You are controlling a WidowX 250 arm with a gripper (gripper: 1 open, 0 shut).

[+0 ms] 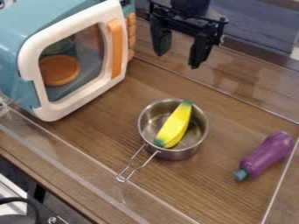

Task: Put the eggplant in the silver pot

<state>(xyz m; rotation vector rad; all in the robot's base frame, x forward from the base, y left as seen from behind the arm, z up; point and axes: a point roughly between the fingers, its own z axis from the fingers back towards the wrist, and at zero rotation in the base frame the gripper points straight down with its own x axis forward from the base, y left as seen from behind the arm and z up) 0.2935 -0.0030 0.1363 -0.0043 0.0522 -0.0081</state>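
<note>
The purple eggplant (267, 155) lies on the wooden table at the right, its green stem cap pointing toward the front. The silver pot (173, 130) stands in the middle of the table with its wire loop handle reaching to the front left. A yellow banana-shaped toy (177, 124) rests inside the pot. My gripper (179, 45) hangs above the back of the table, pointing down, open, with nothing between its black fingers. It is well behind the pot and far from the eggplant.
A teal and cream toy microwave (65, 54) with an orange handle stands at the back left, something orange inside it. A clear raised rim (70, 140) borders the table's front and right sides.
</note>
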